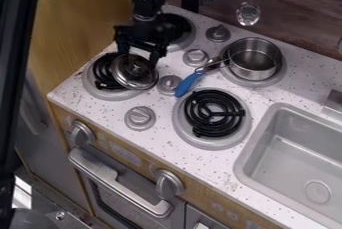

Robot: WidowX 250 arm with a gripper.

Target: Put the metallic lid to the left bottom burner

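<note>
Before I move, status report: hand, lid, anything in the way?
Hand open, at the metallic lid. Lid off-centre, over the right side of the left bottom burner. Saucepan's blue handle to its right, clear of it.

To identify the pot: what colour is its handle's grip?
The grip is blue, clearest in camera view.

Standpoint: above and in front of the toy kitchen's surface (pixel 159 140), on the oven door (pixel 127 195) side
Facing: down at a slant, across the burners (pixel 214 113) to the back wall (pixel 300 25) at upper right
Turn: askew, the surface's front edge running from left down to lower right
Nearness: close enough that the sink (pixel 280 160) is cut by the right edge
Left edge: a dark upright shape (pixel 12 73), partly framing the view
</note>
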